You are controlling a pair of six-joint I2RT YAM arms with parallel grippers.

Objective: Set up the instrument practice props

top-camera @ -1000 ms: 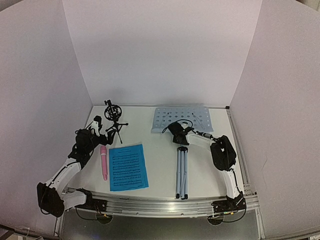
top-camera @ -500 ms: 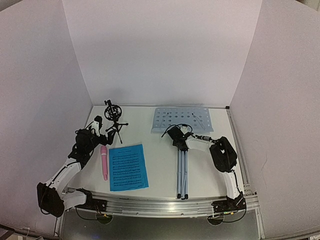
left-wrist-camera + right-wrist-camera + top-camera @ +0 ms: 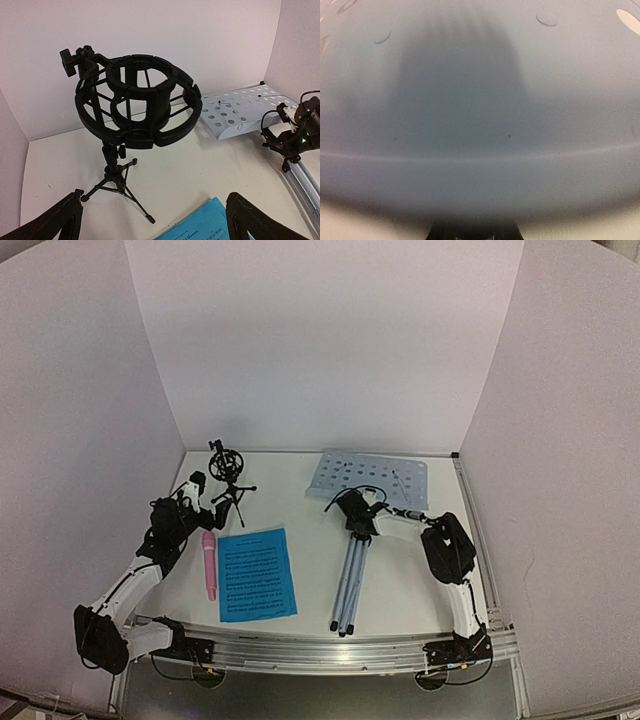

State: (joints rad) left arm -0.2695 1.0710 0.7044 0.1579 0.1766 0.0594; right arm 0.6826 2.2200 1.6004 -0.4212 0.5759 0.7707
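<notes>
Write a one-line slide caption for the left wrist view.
Black tripod mic mount stands upright; pale-blue perforated music-stand desk lies behind.

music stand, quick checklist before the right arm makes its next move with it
1. Right gripper gripping the music stand: ok; closed on it just below the desk.
2. Stand upright: not ok; it lies on the table, tripod legs folded together.
3. Left gripper free: ok; open, empty.
4. Mic mount standing: ok; upright on its legs.
5. Pink microphone mounted: not ok; it lies beside the sheet music.
</notes>
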